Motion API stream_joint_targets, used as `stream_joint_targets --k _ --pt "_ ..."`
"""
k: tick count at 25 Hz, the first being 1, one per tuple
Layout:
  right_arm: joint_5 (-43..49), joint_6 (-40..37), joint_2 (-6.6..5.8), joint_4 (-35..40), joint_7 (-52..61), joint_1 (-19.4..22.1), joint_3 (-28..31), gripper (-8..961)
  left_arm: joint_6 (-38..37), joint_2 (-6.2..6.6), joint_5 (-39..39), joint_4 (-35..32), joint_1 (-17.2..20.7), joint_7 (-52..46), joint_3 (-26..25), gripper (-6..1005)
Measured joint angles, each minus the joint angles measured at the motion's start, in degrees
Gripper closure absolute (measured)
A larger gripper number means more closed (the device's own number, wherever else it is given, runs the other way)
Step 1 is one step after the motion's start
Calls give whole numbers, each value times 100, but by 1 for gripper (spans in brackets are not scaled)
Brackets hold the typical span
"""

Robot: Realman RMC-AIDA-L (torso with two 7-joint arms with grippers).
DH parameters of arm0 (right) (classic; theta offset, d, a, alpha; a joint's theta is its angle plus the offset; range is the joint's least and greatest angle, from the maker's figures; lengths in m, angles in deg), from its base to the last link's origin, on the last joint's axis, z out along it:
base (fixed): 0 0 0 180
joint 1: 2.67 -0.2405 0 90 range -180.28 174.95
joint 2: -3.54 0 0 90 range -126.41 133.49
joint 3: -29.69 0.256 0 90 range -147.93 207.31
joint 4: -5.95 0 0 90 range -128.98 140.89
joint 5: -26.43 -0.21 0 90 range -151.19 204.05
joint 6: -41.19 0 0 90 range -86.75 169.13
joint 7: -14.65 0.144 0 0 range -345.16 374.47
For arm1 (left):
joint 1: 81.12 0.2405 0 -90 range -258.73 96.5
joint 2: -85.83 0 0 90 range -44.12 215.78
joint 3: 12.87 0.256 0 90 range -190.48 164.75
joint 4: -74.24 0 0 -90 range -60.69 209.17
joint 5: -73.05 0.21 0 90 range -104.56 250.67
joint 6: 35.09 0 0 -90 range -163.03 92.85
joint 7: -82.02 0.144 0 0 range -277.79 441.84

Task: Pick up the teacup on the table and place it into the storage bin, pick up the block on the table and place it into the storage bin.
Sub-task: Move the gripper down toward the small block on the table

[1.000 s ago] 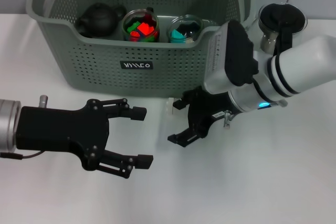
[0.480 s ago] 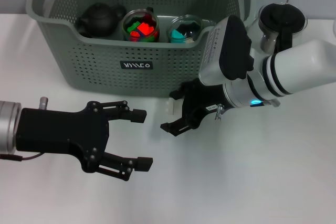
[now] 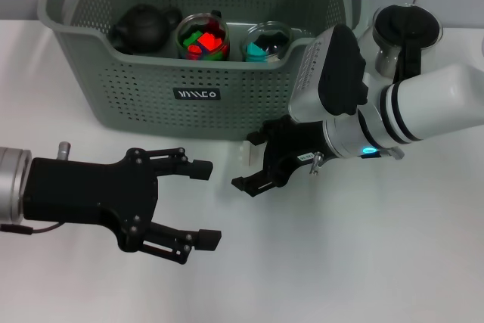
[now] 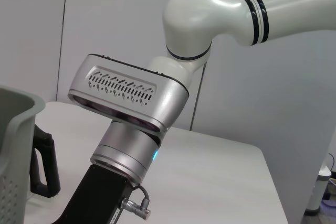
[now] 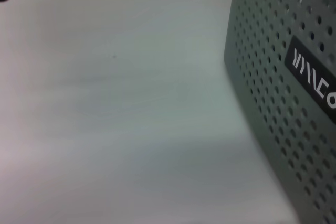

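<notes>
The grey-green storage bin (image 3: 197, 96) stands at the back of the white table, and its perforated wall and black label (image 5: 314, 78) fill one side of the right wrist view. Inside it are a black teapot (image 3: 144, 26) and two glass cups (image 3: 203, 35) holding coloured blocks. No teacup shows on the table. A small pale block (image 3: 243, 153) lies just in front of the bin. My right gripper (image 3: 253, 161) is open and low, with one finger on each side of the block. My left gripper (image 3: 204, 203) hovers open to the left, holding nothing.
A glass pot with a black lid and handle (image 3: 401, 29) stands right of the bin, behind my right arm. The left wrist view shows the right arm's silver wrist housing (image 4: 128, 95), the bin's edge (image 4: 16, 129) and the pot's handle (image 4: 44, 166).
My right gripper has moved left and closer to the bin's front, so its fingers now flank the pale block. The left gripper has barely moved and stays open.
</notes>
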Motion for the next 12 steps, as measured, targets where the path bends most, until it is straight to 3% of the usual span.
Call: stream_joint_targets --k 12 --pt "-309 6 3 -54 -76 25 -195 25 -74 -1 -3 -10 -15 -75 18 30"
